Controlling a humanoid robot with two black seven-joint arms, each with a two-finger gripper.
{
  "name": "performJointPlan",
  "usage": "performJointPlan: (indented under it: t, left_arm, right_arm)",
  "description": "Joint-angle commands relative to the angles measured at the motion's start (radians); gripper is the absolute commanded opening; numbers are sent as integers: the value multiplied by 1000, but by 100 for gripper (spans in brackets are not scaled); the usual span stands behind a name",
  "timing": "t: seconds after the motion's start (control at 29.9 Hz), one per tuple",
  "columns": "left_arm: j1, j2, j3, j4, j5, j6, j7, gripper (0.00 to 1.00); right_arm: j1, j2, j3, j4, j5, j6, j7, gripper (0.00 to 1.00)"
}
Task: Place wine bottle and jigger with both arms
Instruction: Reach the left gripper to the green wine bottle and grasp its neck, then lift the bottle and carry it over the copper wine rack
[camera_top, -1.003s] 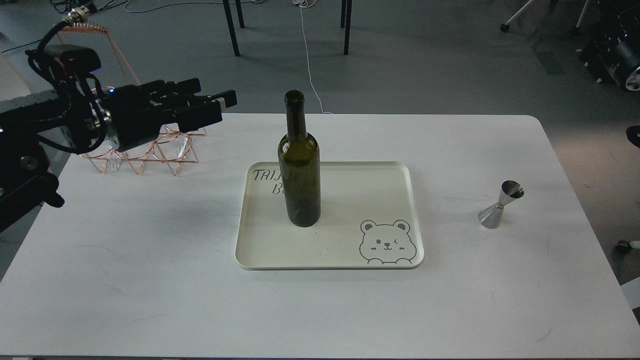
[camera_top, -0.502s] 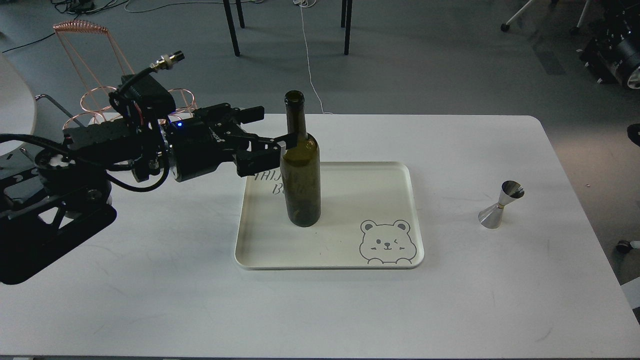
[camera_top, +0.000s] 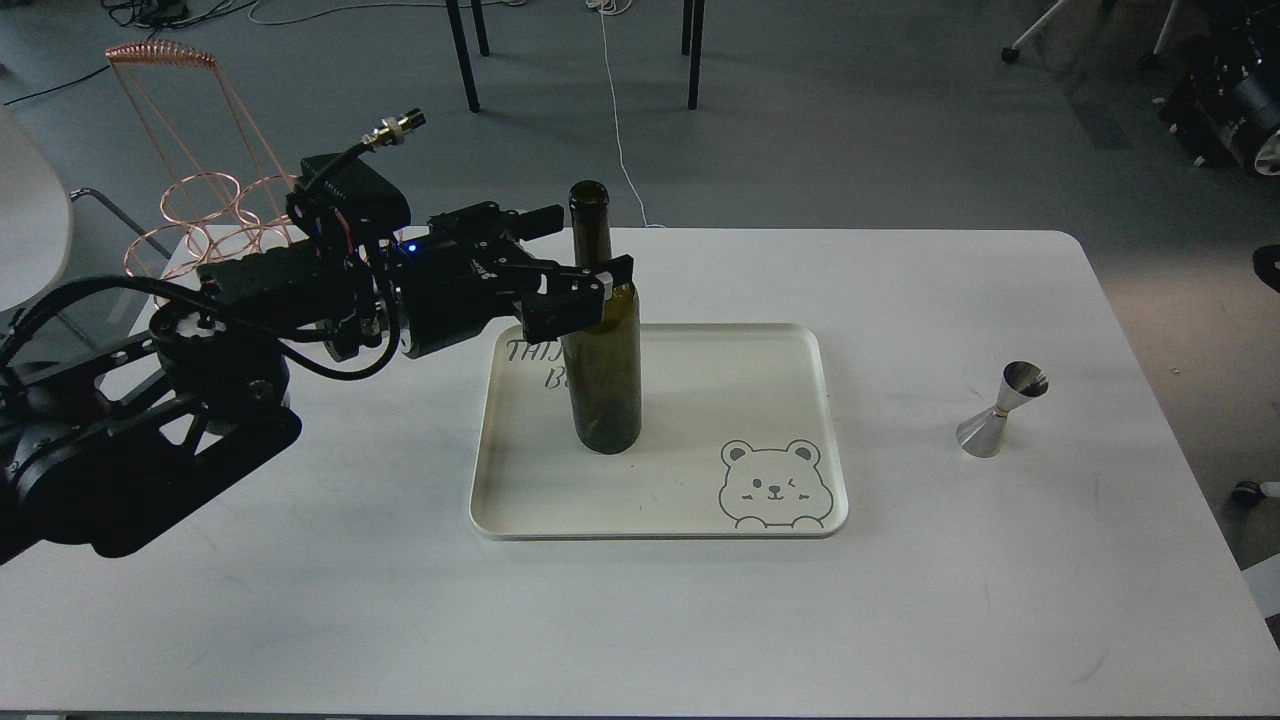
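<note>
The dark olive-green wine bottle (camera_top: 603, 390) stands upright on the left part of a cream tray (camera_top: 740, 370) in the middle of the white table. My left gripper (camera_top: 592, 240) reaches in from the left at the bottle's shoulder. Its jaws are apart: one finger (camera_top: 590, 285) lies in front of the glass, the other (camera_top: 535, 218) sits behind and to the left of the neck. I cannot tell whether they touch the bottle. The silver jigger (camera_top: 1001, 410) stands alone on the table to the right, well off the tray. My right arm is partly in view at the top right corner.
A copper wire rack (camera_top: 200, 190) stands at the table's back left corner, behind my left arm. The tray has a bear drawing (camera_top: 772, 485) at its front right. Chair legs and cables are on the floor beyond the table.
My left arm has swung right from near the wire rack to the bottle, and its open fingers now straddle the bottle's shoulder. The bottle and jigger have not moved.
</note>
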Motion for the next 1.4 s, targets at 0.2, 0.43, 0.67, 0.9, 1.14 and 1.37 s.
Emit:
performJointPlan:
  t: [0.2,0.43,0.67,0.9,1.14,1.37]
  left_arm:
    - [-3,18,-6,1,-2,0,0,27]
    - [-8,54,-19,-25,-5,41,-6,10]
    - [-16,107,-116,-44,-31,58,-8,8]
    - [-100,281,-130,-33,-158,54,-11,8]
    - [-141,407,-124,76,-149,54,-20,8]
    - [-188,412,-116,298,-144,57,-56,7]
  right_arm:
    - [0,-5,0,0,0,0,0,96]
    - [0,-3,0,0,0,-1,0,96]
    - [1,-5,-2,0,0,-1,0,96]
    - [11,-5,-2,0,0,-1,0,96]
    - [15,0,-2,1,0,-5,0,96]
    - [18,0,-2,1,0,-5,0,96]
